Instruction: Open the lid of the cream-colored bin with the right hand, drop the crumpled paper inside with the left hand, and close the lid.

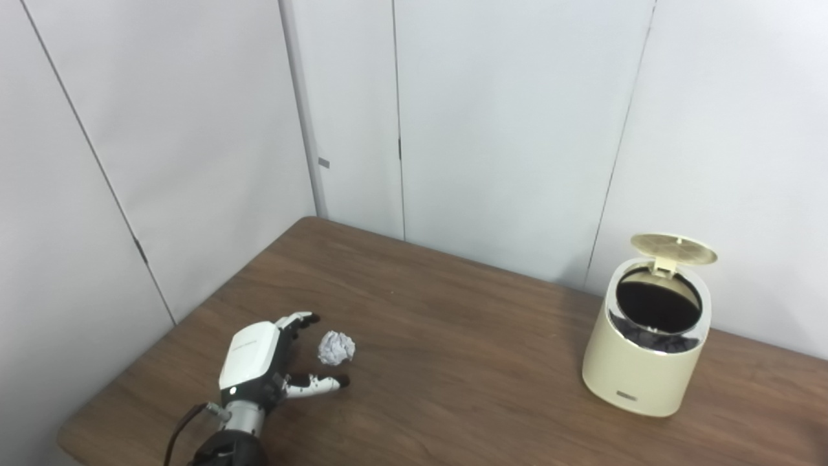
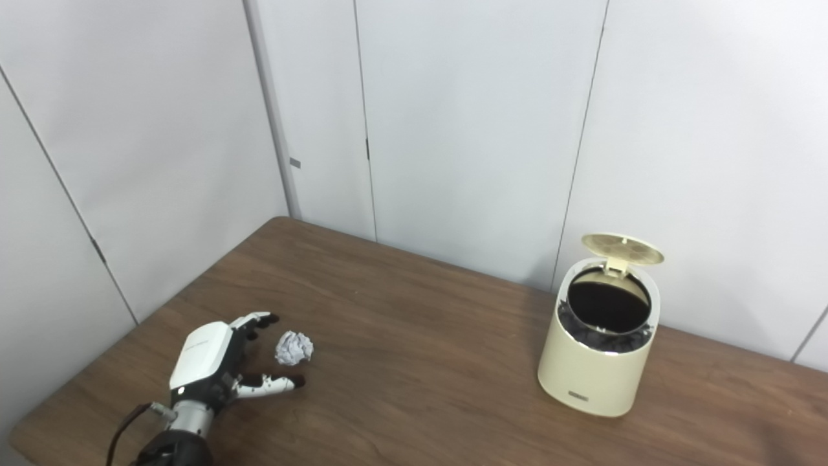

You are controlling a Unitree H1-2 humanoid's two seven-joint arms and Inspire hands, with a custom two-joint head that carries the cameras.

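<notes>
Two head cameras side by side, looking down and forward over the desk (image 1: 453, 362) toward the white wall panels (image 2: 466, 129) — mid-distance. Both share nearly the whole scene; the right eye view sits shifted slightly — everything lands further left.

left arm (image 1: 223, 446) — cut by bottom edge | bin (image 1: 647, 362) interior — too dark

No readable text anywhere; only a small dark label plate low on the front of the cream bin (image 1: 645, 362), its lettering too small to read.
</notes>
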